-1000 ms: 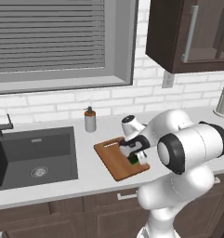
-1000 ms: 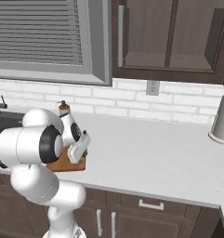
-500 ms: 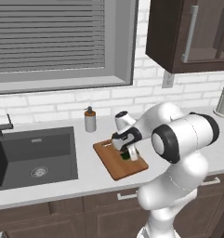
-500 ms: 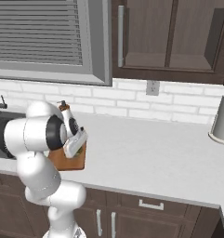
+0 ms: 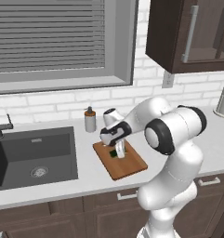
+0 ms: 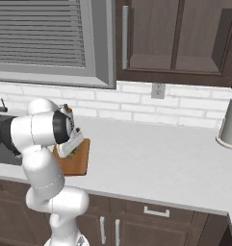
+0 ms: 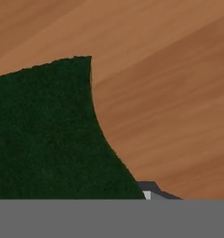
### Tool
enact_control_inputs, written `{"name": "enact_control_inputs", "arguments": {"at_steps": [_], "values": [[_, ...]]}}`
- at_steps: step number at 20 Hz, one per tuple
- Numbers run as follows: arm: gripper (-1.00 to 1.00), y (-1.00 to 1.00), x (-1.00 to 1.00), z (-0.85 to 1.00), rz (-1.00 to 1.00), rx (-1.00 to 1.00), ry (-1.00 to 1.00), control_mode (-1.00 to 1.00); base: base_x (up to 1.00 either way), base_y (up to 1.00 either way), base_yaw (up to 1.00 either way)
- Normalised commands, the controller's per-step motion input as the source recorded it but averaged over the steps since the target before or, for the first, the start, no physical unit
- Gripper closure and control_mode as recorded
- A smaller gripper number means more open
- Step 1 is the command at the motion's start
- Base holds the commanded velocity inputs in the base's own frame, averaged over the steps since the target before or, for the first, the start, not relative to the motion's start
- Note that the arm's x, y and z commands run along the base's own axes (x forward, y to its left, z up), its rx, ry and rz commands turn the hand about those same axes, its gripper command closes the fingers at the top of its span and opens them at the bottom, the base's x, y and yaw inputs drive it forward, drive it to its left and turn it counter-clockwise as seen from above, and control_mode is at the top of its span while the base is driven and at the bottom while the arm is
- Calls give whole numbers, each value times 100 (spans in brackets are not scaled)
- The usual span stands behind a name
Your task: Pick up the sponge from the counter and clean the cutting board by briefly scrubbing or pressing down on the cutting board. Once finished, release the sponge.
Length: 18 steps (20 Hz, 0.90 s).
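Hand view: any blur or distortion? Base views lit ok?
Hand view: very close in, the sponge edge bows in a curve and its green top looks grainy over the cutting board. Left base view: even light, no clear shadow on the board, no glare. Right base view: sharp, the arm hides most of the board.

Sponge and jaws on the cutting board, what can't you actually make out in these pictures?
- Jaws: in the hand view only part of them shows, at the bottom, so whether they clamp it is unclear.
- Sponge's yellow underside: hidden; the left base view gives a small dark patch under the gripper.
- Cutting board: in the right base view the arm covers its left part; its slot handle cannot be made out.
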Motion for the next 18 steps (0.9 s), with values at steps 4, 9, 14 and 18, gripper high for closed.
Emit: {"name": "enact_control_inputs", "arguments": {"at_steps": [4, 9, 14, 18], "values": [[100, 13, -1, 0, -2, 0, 0, -100, 0, 0, 0], [100, -19, -31, -11, 0, 0, 0, -100, 0, 0, 0], [100, -40, -65, -10, 0, 0, 0, -100, 0, 0, 0], [100, -33, -67, -11, 0, 0, 0, -100, 0, 0, 0]]}}
